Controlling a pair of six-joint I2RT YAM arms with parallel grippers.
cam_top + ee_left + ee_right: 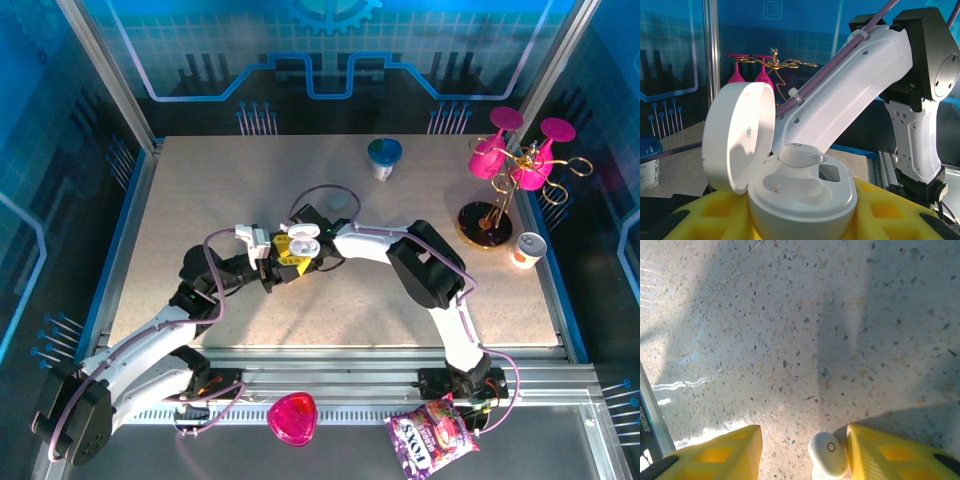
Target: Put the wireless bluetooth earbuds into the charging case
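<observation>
The white charging case [805, 200] is held between my left gripper's [805, 212] yellow fingers [890, 210], with its lid [740, 135] swung open to the left. One earbud [800, 155] sits in the far slot, and the near slot is empty. From above, the case [304, 242] is at the table's middle, with the right gripper [322, 250] close beside it. In the right wrist view the right gripper [804, 452] is open over the speckled table. A second earbud [828, 455] lies against its right finger [880, 452], well apart from the left one.
A blue-lidded cup [384, 158] stands at the back. A gold stand with pink glasses [515, 165] and a small can [527, 250] are at the right. A pink heart-shaped object [292, 418] and a candy bag [435, 435] lie on the near rail.
</observation>
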